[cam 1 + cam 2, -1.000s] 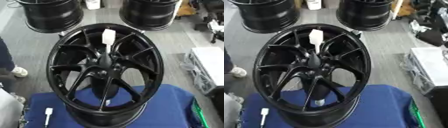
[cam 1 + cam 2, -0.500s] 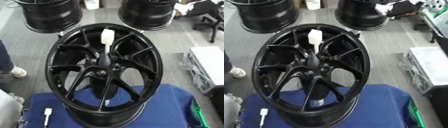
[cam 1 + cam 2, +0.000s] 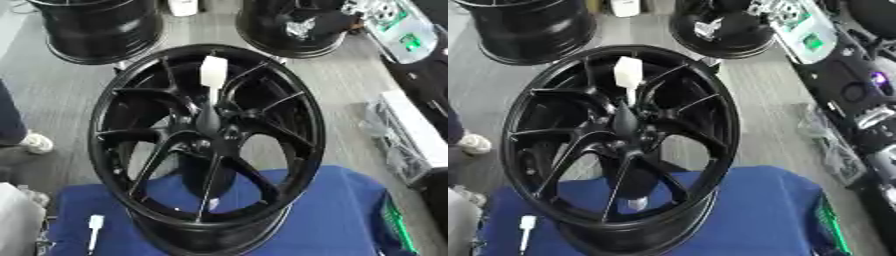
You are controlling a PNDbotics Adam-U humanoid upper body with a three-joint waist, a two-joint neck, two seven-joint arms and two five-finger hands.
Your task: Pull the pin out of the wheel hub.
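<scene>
A black spoked wheel (image 3: 131, 150) stands tilted on a blue cloth (image 3: 341, 215). From its hub (image 3: 208, 125) a pin (image 3: 213, 75) with a white block handle sticks up toward the far rim. A second small white pin (image 3: 94, 227) lies on the cloth at the lower left. My right arm (image 3: 859, 95) runs along the right edge, black with a green and white panel. Its hand (image 3: 311, 25) is a dark blurred shape over the far right wheel, well apart from the pin. My left hand does not show.
Two more black wheels (image 3: 96, 30) (image 3: 737, 45) stand on the grey floor behind. A white box and a clear bag (image 3: 398, 145) lie at the right. A person's shoe (image 3: 35, 143) is at the left edge.
My right arm has come into view from the upper right and now fills the right edge. The wheel and both pins have not moved.
</scene>
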